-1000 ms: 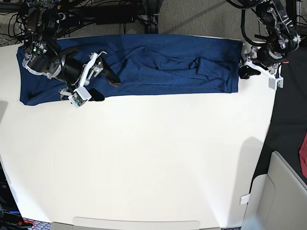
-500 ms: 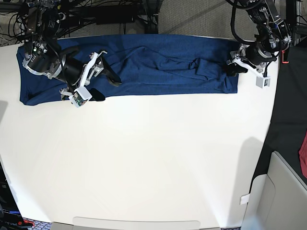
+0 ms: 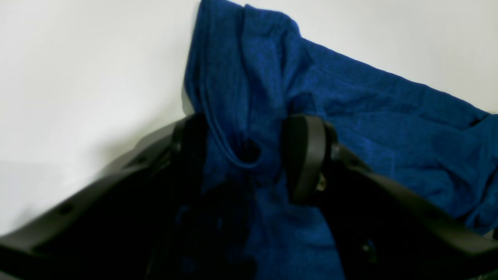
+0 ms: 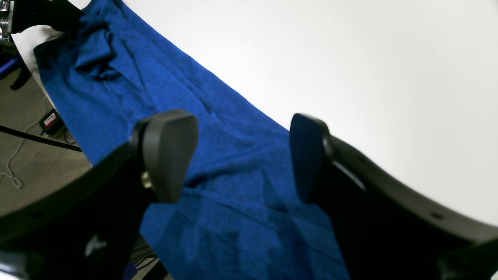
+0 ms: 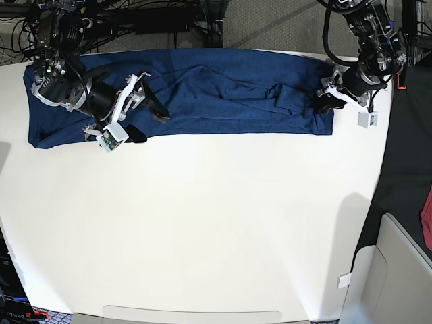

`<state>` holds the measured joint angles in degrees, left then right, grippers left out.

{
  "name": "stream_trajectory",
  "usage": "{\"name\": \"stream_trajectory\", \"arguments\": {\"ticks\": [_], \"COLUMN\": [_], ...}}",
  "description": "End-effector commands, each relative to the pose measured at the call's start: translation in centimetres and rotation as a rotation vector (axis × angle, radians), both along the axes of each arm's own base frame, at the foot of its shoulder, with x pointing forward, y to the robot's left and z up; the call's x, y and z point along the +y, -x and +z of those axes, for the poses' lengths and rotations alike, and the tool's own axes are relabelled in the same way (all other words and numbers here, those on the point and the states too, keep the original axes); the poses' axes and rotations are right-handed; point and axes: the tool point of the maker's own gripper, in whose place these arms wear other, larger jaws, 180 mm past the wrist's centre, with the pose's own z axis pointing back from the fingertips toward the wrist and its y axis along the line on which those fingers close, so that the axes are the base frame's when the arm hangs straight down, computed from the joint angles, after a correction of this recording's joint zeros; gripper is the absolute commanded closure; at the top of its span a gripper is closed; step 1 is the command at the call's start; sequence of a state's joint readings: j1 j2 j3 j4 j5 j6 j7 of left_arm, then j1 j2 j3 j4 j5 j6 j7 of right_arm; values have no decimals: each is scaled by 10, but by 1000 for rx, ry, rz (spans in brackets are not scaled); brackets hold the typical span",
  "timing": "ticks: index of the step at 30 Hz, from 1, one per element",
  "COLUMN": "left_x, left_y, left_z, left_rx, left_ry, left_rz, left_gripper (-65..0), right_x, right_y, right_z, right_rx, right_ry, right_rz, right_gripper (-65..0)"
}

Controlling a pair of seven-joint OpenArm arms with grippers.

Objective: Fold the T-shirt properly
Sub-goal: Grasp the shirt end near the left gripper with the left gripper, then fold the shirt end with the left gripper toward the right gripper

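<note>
A: Largest item?
B: Tabletop (image 5: 216, 229), white. Logged next: T-shirt (image 5: 223, 91), dark blue, laid out as a long band along the far edge, rumpled toward the middle and the right end in the base view.

A: Anything changed over the last second?
B: Yes, on the left arm only. Left end effector (image 5: 322, 101) previously noted just off the shirt's end, over bare tabletop; now brought in over that end. Hem there drawn in slightly and bunched.

A: State of that end effector?
B: Released, about half open. Seen from the left wrist as straddling a raised ridge of fabric (image 3: 249, 128), with cloth filling the gap between both fingers (image 3: 307, 155). Not clamped yet.

A: Meaning for the task?
B: Judged as set up to pinch this end; closing appeared to be the next requirement. No fold across the length made so far.

A: The other arm?
B: Right end effector (image 5: 145, 111) unmoved across the same second, also released, poised over the shirt near the opposite end. Confirmed from the right wrist: fingers (image 4: 167, 151) well apart, nothing between them, flat cloth below.

A: Containers?
B: None identified, so no contents to enter. Pale moulded shape (image 5: 398, 270) noted beside the near right corner; could not tell whether a bin or a seat.

A: Smallest entry?
B: Red cloth (image 5: 426, 209), a sliver at the frame edge, well apart from the shirt.
</note>
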<state>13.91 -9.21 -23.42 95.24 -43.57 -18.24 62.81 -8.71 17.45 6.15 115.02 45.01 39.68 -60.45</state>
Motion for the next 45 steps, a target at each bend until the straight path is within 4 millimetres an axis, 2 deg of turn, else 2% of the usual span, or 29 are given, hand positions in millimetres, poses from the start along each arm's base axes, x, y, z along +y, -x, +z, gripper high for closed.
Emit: {"name": "stream_trajectory", "arguments": {"ticks": [1,4,10,14,16,19,21,23,27,30,32,36,40,45], "left_x": [-10,-19,-20,-21,-20,6,21,30,39,41,38,23,-7,-59], "left_y": [16,18,17,12,8,1,-13,-19,-35,-37,-35,-35,-34,-40], "left_z": [-14,-17,-16,-10,-4,7,19,25,39,42,42,59,73,87], "left_rx": [97,106,101,74,47,-2,-50,-71,-120,-125,-107,-117,-143,-186], "left_ry": [-6,-3,-1,30,62,68,59,50,48,48,51,33,47,92], "left_rz": [-50,-84,-82,-70,-52,40,85,110,134,139,119,58,3,-107], "left_gripper": [-295,-239,-86,-8,-1,-1,-1,-1,-1,-1,-1,-1,-1,-1], "right_x": [2,2,-7,-13,-15,-22,-23,-27,-33,-33,-33,-38,-42,-44], "right_y": [-5,-4,-6,-8,-7,-6,-5,-6,-6,-5,-4,-2,-3,-5], "right_z": [15,14,16,17,15,14,13,14,13,13,12,10,11,13], "right_rx": [-51,-50,-55,-60,-54,-52,-48,-51,-49,-46,-44,-37,-40,-49], "right_ry": [-25,-23,-12,-8,-5,14,19,21,26,26,27,31,33,32], "right_rz": [11,11,-8,-26,-32,-37,-38,-49,-68,-68,-68,-83,-93,-104], "right_gripper": [-381,-381,-381,-381,-381,-381,-381,-381,-381,-381,-379,-369,-366,-366]}}
